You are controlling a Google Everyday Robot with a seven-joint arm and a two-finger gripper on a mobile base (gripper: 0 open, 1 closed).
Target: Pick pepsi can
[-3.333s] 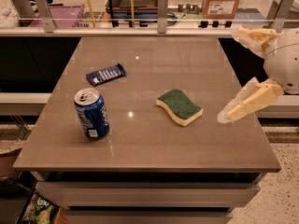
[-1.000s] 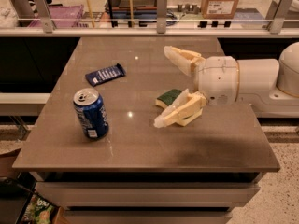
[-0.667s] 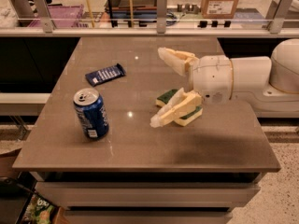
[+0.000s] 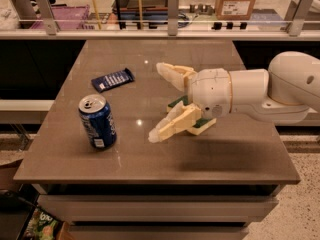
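The pepsi can (image 4: 97, 121) is a blue can with a silver top and pull tab. It stands upright near the front left of the brown table (image 4: 150, 159). My gripper (image 4: 157, 101) is open, its two cream fingers spread wide and pointing left towards the can. It hovers over the table's middle, a short way right of the can and not touching it. One finger (image 4: 172, 74) is higher and farther back, the other lower and nearer.
A flat dark-blue snack bar wrapper (image 4: 113, 79) lies behind the can. A green and yellow sponge (image 4: 200, 125) lies under my gripper, mostly hidden by it. A railing and shelves with boxes stand beyond the table's far edge.
My arm has come in from the right edge and moved left across the table, over the sponge, towards the can. The can, wrapper and sponge have not moved.
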